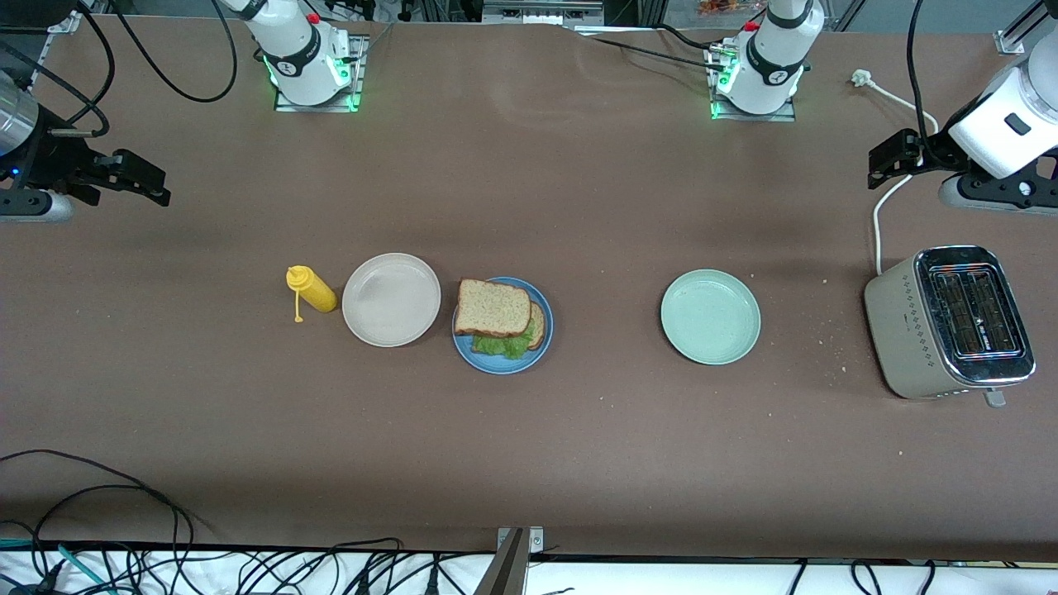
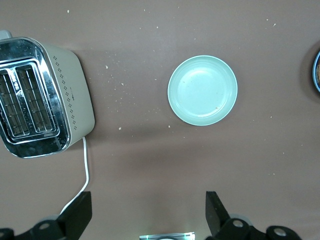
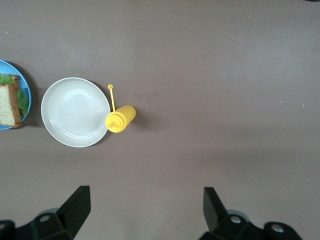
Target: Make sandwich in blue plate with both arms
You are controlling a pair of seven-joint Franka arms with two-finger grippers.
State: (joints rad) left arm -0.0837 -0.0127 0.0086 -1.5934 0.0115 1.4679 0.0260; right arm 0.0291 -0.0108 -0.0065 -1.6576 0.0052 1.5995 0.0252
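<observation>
Already the sandwich (image 1: 496,318) lies on the blue plate (image 1: 539,347) near the middle of the surface (image 1: 529,463): one brown slice on top, green lettuce (image 1: 502,345) showing at the edge nearer the front camera, and a second slice peeking out underneath. Neither gripper touches it. Held up over the surface's end by the right arm's base, the right gripper (image 1: 140,183) is well apart from the plate, its fingers (image 3: 75,205) spread wide and holding nothing. Likewise the left gripper (image 1: 888,157) hangs over the other end of the surface, high up and off to one side of the toaster (image 1: 946,322), also spread wide and holding nothing, well apart from the sandwich. Just beside the blue plate, toward the right arm's end, sits a beige plate (image 1: 391,299), and touching that plate's rim is a yellow squeeze bottle (image 1: 311,289) standing upright. Toward the left arm's end, apart from the blue plate, a pale green plate (image 1: 710,316) rests bare, and the toaster stands near that end's edge with its white cord (image 1: 878,223) trailing away from the front camera.
</observation>
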